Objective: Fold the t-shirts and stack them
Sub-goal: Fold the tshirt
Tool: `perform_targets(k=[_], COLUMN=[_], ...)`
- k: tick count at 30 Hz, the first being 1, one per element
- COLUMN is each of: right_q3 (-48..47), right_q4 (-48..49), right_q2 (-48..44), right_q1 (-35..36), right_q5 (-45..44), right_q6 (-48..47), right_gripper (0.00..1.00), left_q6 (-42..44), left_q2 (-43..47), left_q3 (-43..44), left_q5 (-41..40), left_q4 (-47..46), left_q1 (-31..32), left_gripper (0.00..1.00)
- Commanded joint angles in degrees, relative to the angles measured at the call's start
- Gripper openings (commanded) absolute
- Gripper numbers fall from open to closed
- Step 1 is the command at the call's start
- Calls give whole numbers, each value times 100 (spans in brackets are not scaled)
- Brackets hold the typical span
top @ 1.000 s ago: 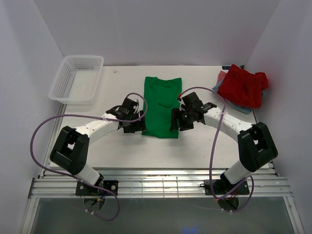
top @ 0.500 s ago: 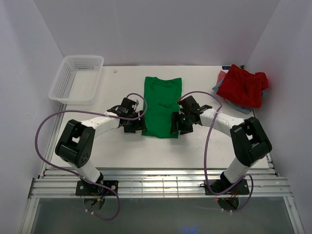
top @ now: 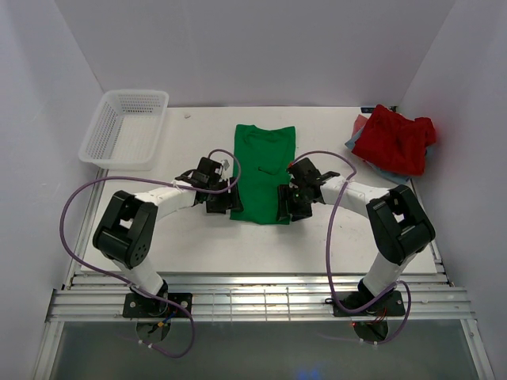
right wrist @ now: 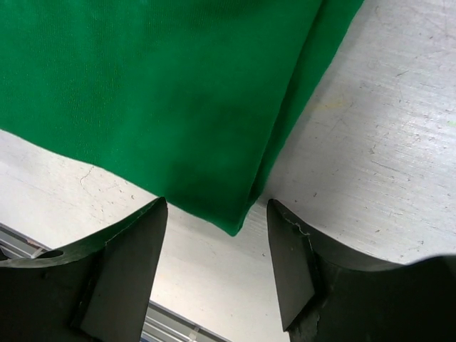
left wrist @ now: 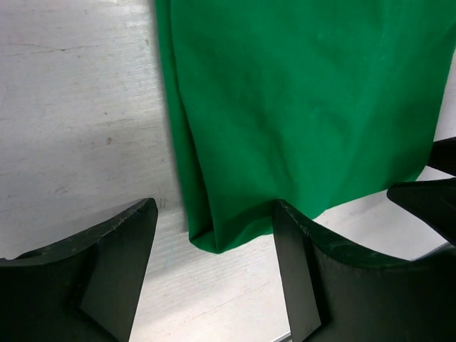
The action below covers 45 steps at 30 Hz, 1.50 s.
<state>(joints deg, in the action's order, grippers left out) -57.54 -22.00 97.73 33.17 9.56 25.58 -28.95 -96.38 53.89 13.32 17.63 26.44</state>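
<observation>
A bright green t-shirt point(top: 263, 170) lies flat on the white table point(top: 198, 237), folded into a long strip. My left gripper point(top: 224, 204) is open at its near left corner, which sits between the fingers in the left wrist view point(left wrist: 214, 242). My right gripper point(top: 285, 207) is open at its near right corner, which shows between the fingers in the right wrist view point(right wrist: 231, 224). Neither gripper holds the cloth. A red t-shirt point(top: 394, 140) lies crumpled at the back right on a blue-grey one point(top: 360, 127).
A white mesh basket point(top: 124, 128) stands at the back left. White walls enclose the table on three sides. A metal rail point(top: 261, 297) runs along the near edge by the arm bases.
Both grippers have moved slightly toward the near corners of the green t-shirt. The shirt itself has not moved.
</observation>
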Motion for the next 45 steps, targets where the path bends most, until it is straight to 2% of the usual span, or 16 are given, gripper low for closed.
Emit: perform_targets(k=[1,6,7,9,10,13,15,16,17,18,19,27,35,40,45], right_q3=[-64,-144,-152,-144,-126,-117,-117,-126,-135,-135,-126,295,797,359,-493], right_q4=[117,134,134,161,170,205,213,205,196,170,144,-164,-1357,-2229,-2423], right_q2=[149,264,299,325,360,439,475,510,527,536,536,62,-1194,-1906,-1917], right_q1=[49,67,67,76,76,76,76,76,76,76,84,392,814,823,814], right_q5=[-7,81,98,151,186,274,335,344,353,371,380,476,336,178,-243], right_q6=[52,26,17,-10,-18,-53,-62,-71,-80,-97,-124,-194,78,149,140], right_gripper=[64,62,59,53,45,33,28,24,21,17,8,8,8,8,8], left_q6=[47,91,117,135,144,126,126,135,144,170,188,329,223,-32,-286], left_q2=[-197,-285,-294,-303,-311,-346,-408,-425,-452,-478,-496,65,1129,1542,1815], left_q3=[16,-1,-36,-80,-106,-212,-265,-282,-291,-309,-326,-862,-1197,-811,373], left_q5=[171,215,206,197,188,249,311,381,399,417,460,768,1006,814,286], left_q4=[39,162,188,258,267,311,268,259,241,232,224,592,1689,2156,2245], left_q1=[-7,-7,-7,-7,-7,-7,-7,-7,-7,-7,-7,177,415,608,617], left_gripper=[76,71,63,54,45,38,28,22,5,1,0,0,0,0,0])
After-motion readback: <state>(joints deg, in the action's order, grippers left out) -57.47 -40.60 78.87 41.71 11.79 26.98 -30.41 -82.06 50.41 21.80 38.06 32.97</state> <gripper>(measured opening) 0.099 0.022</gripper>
